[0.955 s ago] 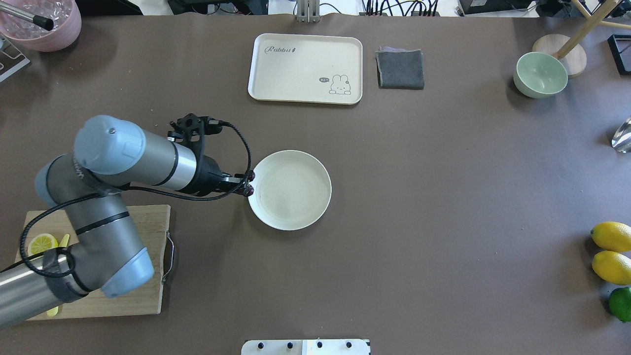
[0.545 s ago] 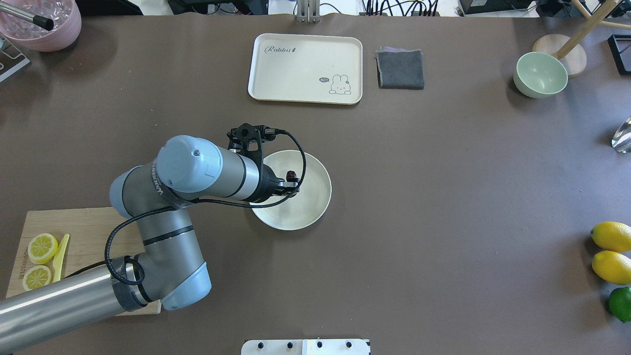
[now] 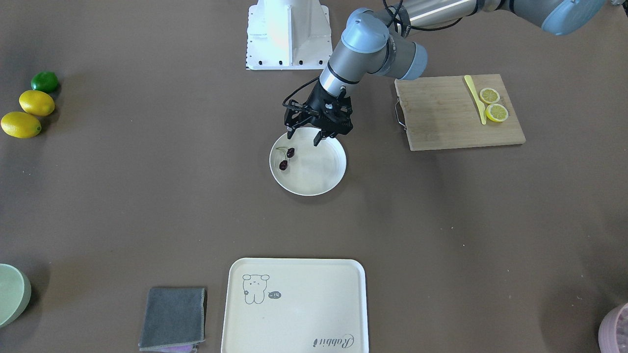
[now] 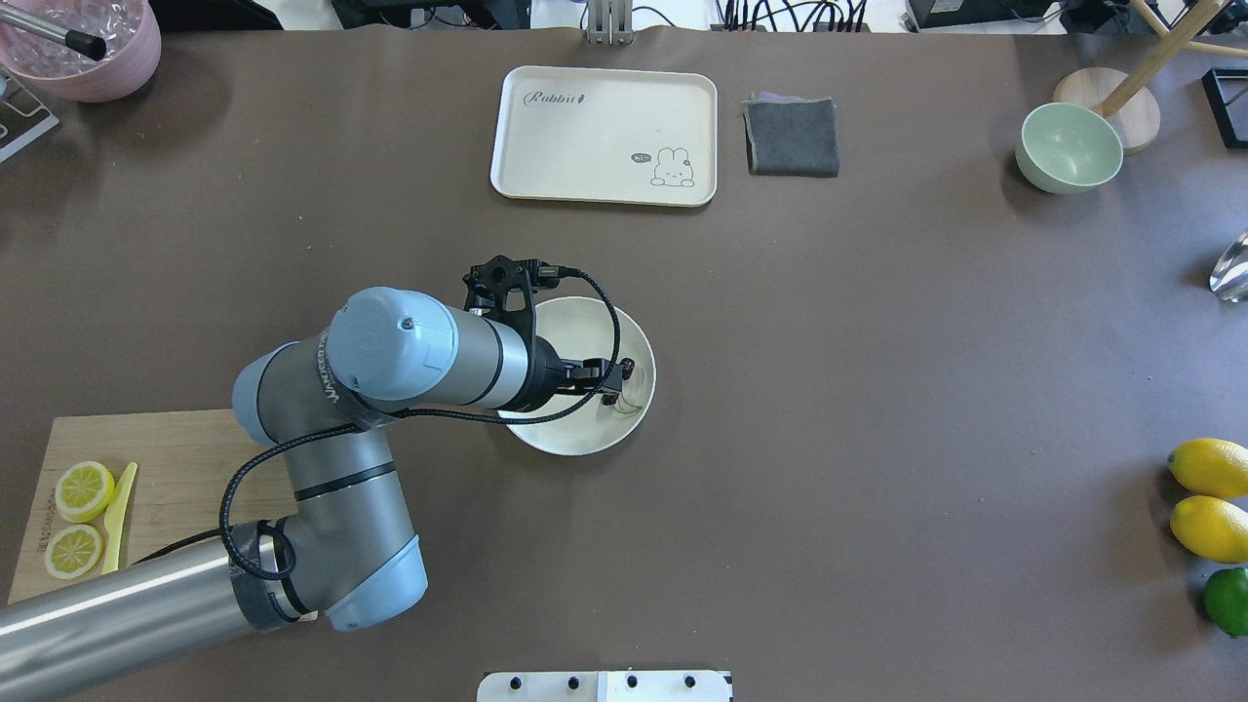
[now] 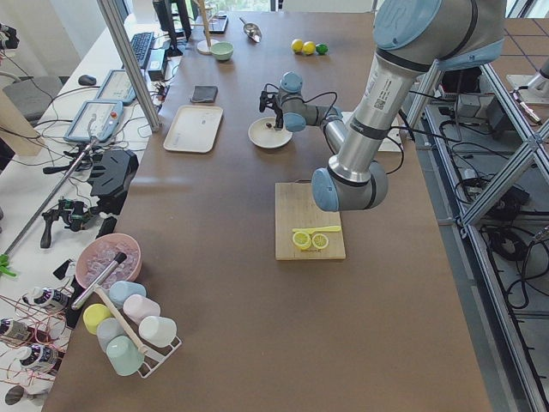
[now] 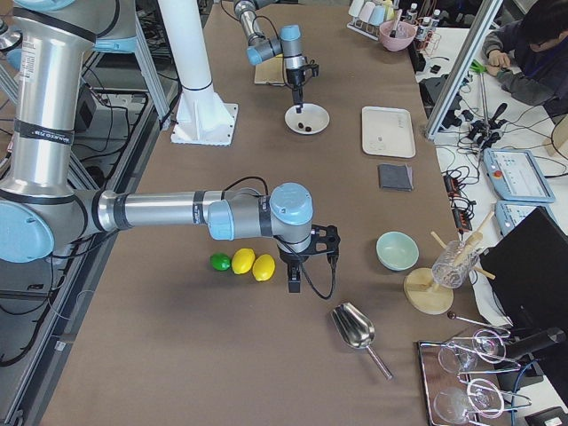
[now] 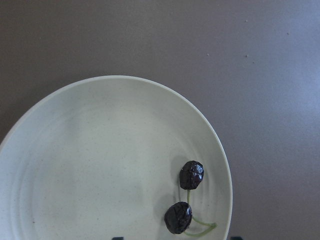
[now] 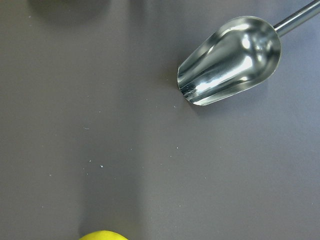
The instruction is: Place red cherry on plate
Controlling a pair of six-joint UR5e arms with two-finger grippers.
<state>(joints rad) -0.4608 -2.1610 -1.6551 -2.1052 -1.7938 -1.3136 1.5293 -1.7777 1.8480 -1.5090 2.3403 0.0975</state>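
Gripper point(image 3: 303, 140), left: spread, seemingly empty, over plate point(image 3: 320, 177)

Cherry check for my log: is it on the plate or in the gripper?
On the plate. The cherry lies inside its rim; the left gripper hangs open above, holding nothing.

Overhead, the left arm point(image 4: 429, 361) hides the plate point(image 4: 585, 441)'s left side, and the left wrist view crops its bottom and left. The right gripper point(image 6: 294, 280) shows only in the right side view, so its jaw state is unreadable. In the right wrist view the lemon point(image 8: 102, 235) and the scoop point(image 8: 230, 60)'s handle are cut by the frame edges.
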